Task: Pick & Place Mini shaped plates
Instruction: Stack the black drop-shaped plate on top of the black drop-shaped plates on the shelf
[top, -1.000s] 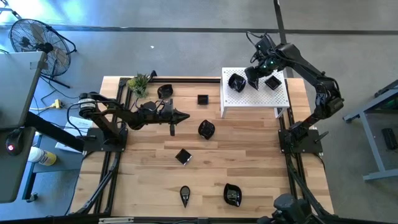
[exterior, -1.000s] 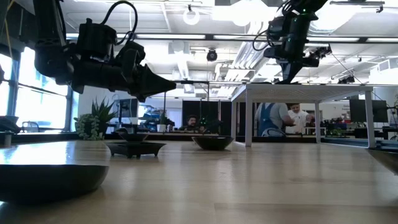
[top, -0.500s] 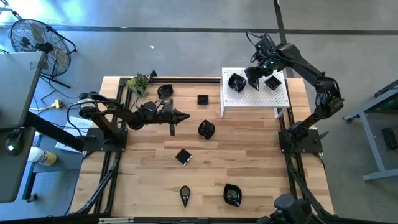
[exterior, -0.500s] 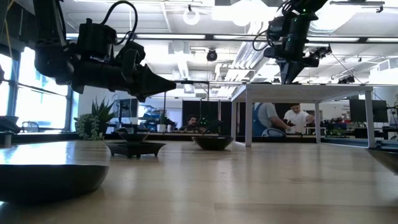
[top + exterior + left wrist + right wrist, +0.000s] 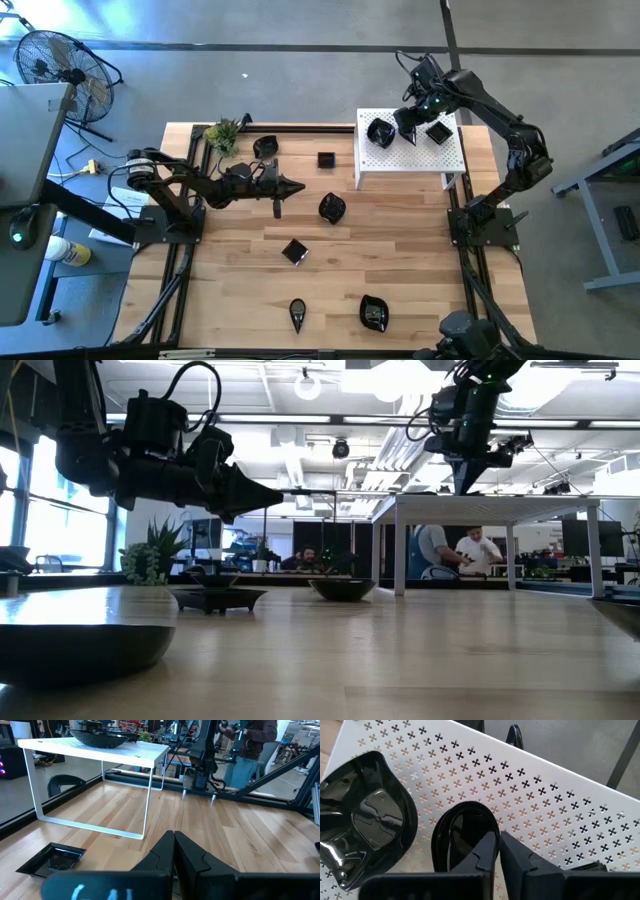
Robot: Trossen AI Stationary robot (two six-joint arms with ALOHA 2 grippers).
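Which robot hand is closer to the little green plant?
The left. The left gripper hovers over the table just in from the green plant at the far left corner; the right gripper is over the white platform, far across.

Two dark jointed arms, black looped cables, tapered black fingers (image 5: 187, 851).

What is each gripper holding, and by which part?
Left gripper: nothing. Right gripper: seemingly the oval plate on the platform, pinched at its rim.

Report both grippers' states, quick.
Left gripper: closed, empty, above the table.
Right gripper: nearly closed over the white platform, tips at a black dish; a grip cannot be told.
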